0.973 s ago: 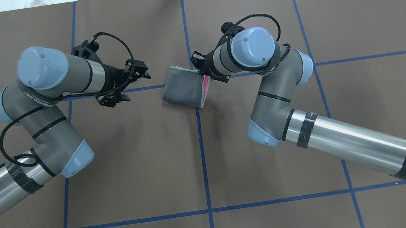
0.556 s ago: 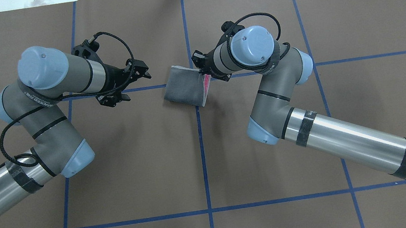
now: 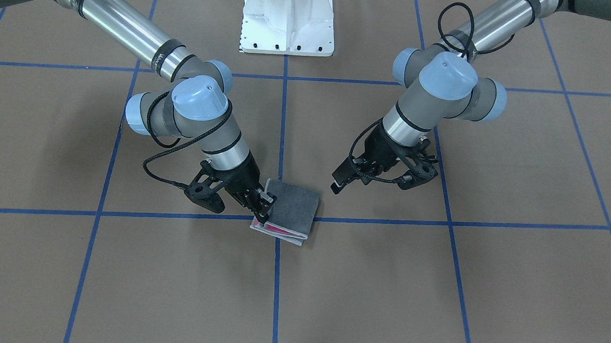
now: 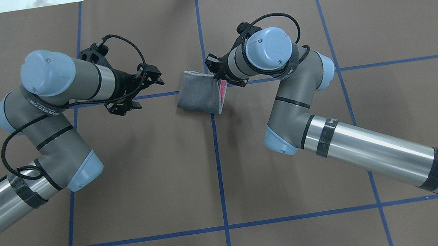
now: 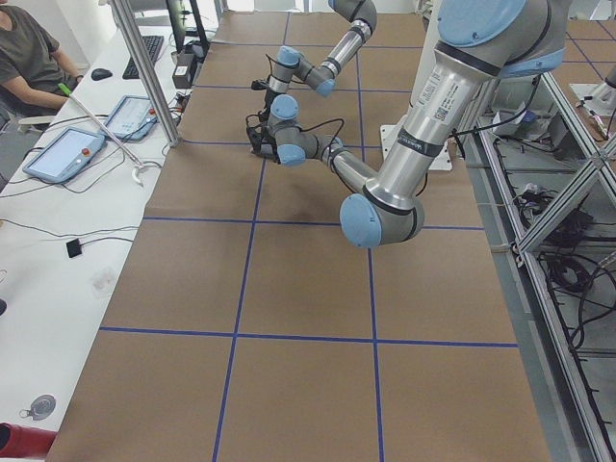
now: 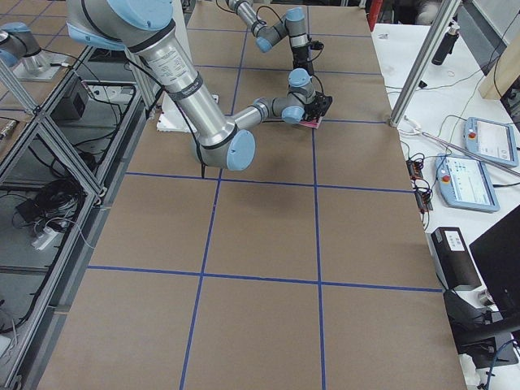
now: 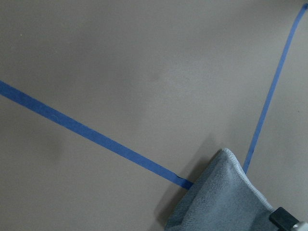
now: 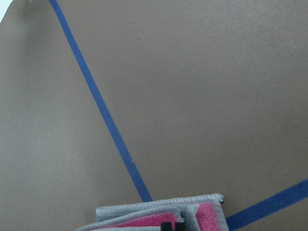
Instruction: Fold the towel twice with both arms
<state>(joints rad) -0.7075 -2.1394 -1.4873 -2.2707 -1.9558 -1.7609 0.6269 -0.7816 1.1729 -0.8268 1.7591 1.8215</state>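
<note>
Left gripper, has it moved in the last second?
No; the left gripper sits at the same spot by the horizontal blue tape line, clear of the towel.

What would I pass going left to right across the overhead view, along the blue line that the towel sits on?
left gripper, open → towel, folded with its grey face up → right gripper, closed on the towel's right edge, where the pink shows.

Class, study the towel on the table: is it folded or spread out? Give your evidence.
Folded. The towel is a compact grey block, with pink and several stitched edges stacked at one side.
</note>
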